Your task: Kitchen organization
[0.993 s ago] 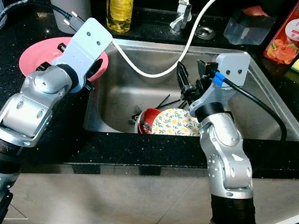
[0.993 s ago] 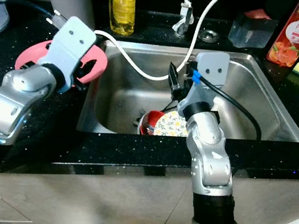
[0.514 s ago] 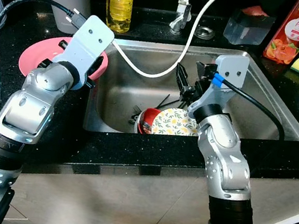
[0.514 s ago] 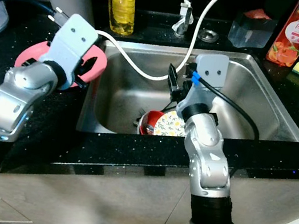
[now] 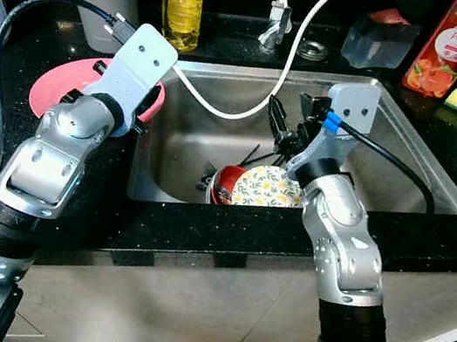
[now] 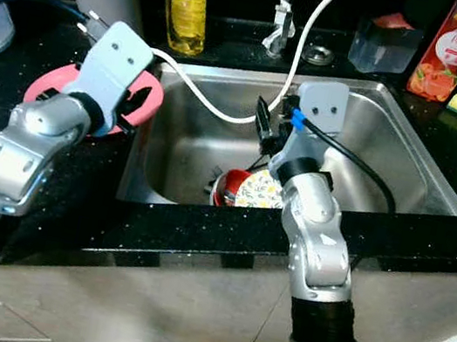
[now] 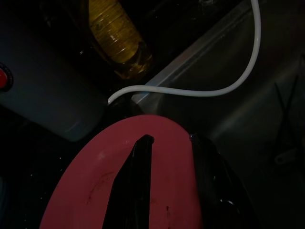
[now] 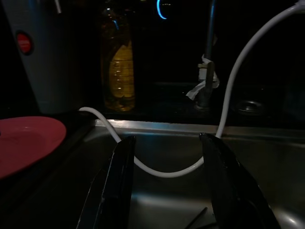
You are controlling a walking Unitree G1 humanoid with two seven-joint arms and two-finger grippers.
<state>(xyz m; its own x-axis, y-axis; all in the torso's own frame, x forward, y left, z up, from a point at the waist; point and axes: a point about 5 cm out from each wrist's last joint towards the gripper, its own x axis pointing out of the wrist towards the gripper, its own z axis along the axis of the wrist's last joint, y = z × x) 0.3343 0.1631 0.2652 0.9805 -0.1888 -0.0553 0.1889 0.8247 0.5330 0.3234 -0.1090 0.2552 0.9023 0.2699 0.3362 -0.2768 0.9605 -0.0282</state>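
The left gripper (image 7: 164, 188) hung with jaws parted over the round pink plastic plate (image 7: 100, 181); the right gripper (image 8: 167, 191), jaws parted and empty, hovered above the steel sink (image 5: 209, 132).

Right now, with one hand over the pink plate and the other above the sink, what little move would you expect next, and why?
Probably the right hand dips toward the floral plate in the sink. Its fingers are open with nothing between them, and it hangs just above the dishes there. The left hand is over the pink plate on the counter, so that one already looks placed.
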